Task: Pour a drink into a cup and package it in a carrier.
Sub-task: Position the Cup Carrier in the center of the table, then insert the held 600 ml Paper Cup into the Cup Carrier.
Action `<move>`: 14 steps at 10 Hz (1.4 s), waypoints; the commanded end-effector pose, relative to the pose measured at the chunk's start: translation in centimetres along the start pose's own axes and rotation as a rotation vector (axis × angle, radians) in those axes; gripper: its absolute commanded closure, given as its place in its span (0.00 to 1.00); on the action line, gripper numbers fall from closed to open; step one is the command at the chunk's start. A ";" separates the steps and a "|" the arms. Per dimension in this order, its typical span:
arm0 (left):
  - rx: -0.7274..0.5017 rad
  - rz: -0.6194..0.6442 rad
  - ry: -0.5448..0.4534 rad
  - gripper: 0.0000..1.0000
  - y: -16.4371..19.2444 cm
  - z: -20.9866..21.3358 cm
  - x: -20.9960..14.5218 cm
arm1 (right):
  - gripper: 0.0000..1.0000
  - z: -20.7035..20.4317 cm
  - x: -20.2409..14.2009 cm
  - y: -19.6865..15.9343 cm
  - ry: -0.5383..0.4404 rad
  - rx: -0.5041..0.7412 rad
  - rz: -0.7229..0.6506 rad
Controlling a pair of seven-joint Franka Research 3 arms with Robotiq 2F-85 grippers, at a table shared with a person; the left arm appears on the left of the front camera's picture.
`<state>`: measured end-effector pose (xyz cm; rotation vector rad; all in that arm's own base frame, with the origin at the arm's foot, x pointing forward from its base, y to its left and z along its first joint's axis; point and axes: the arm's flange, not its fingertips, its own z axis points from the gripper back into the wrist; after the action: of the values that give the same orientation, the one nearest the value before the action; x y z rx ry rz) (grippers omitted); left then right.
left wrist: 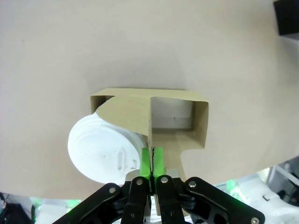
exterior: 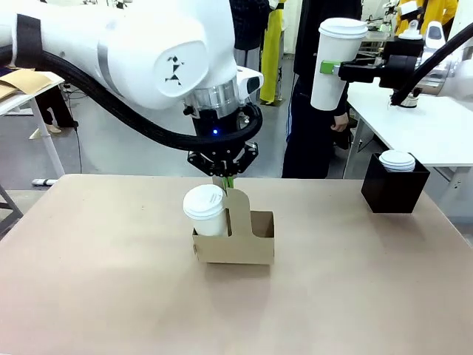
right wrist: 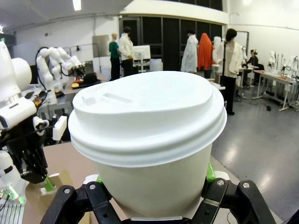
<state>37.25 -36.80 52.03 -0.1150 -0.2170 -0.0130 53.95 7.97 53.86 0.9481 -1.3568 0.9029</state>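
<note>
Left end effector: points straight down, green pads pinched together on the top edge of the carrier's central handle.
Carrier: brown cardboard, standing flat at mid-bench; long axis runs left to right across the front view, handle upright.
Seated cup: white, lidded, upright in the carrier's left-hand hole, just beside the handle.
Right end effector: high at far right, clamped sideways around the raised cup, which is white, lidded and upright.
Black box: on the bench at far right, holding white lids.
</note>
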 end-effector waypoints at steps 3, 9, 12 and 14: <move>0.081 0.023 -0.015 0.98 -0.9 -1.9 -0.2 | 0.19 -0.1 0.4 0.2 -0.004 0.003 0.014; 0.058 0.001 0.005 0.98 -0.5 -2.3 -0.1 | 0.19 -0.1 0.4 0.2 -0.004 0.003 0.014; 0.058 0.001 0.005 0.98 -0.5 -2.3 -0.1 | 0.19 -0.1 0.4 0.2 -0.004 0.003 0.014; 0.058 -0.016 -0.001 0.40 -0.1 -1.6 -0.1 | 0.19 -0.1 0.4 0.2 -0.004 0.003 0.014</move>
<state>37.70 -37.71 49.96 -0.0580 -0.2094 -0.0116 53.95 7.97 53.87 0.9481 -1.3568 0.9029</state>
